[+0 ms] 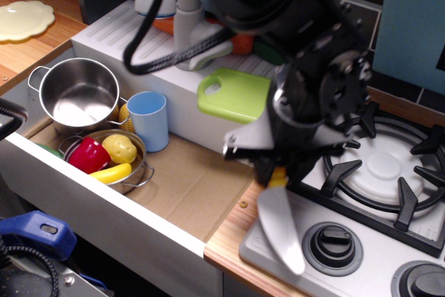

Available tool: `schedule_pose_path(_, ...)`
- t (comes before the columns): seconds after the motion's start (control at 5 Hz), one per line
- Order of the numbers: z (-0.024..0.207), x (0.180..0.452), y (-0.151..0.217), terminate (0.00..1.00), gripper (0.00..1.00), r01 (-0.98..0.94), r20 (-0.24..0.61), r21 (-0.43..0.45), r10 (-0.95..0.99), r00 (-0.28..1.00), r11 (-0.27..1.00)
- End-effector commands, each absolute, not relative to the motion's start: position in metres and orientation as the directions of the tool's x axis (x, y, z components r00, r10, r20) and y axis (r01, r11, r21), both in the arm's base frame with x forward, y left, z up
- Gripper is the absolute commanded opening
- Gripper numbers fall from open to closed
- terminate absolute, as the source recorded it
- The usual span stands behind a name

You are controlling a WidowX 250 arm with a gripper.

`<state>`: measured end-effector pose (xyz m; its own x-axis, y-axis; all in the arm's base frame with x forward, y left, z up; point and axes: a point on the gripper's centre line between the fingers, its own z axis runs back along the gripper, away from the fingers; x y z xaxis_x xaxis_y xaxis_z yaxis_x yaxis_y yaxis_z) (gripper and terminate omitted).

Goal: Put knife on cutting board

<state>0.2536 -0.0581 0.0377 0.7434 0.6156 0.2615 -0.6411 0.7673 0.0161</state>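
**knife in hand, lifted above stove front edge**

hand (278, 174) is clamped on the knife (279, 226) at its yellow handle; only a bit of yellow shows between the fingers. the pale grey-white blade hangs down and toward the camera, tilted, its tip over the front strip of the toy stove (361, 241) near the left control knob (336, 241). blade looks clear of the surface, though contact can't be confirmed from this single view.

cutting board (233, 95), lime green, lies on the raised white counter ledge (132, 43) behind and left of the hand, handle hole at its near-left corner. its right edge is hidden behind the arm. knife and board are apart, the knife lower in frame and to the right.

left side, in the cardboard-lined recess (188, 179):
- blue cup (149, 122) upright, just in front of the ledge wall
- steel pot (75, 95) left of the cup, a corn cob toy (124, 113) between them
- small metal bowl (136, 165) holding a red pepper (87, 154), a yellow potato-like toy (119, 148) and a yellow banana-shaped toy (111, 173)

stove burner grate (389, 172) sits right of the hand. pale scalloped plate (24, 19) on the wooden desk (42, 50) far left. blue bin (414, 22) at top right.
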Motion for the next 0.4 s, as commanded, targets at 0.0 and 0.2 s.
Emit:
schedule_pose_path(0.0, 0.055, 0.298, -0.041, 0.0, 0.0, -0.575, 0.35, 0.002, 0.538, 0.767, 0.818)
schedule_pose_path(0.2, 0.053, 0.326, -0.029, 0.0, 0.0, -0.525, 0.382, 0.0, 0.485, 0.786, 0.851)
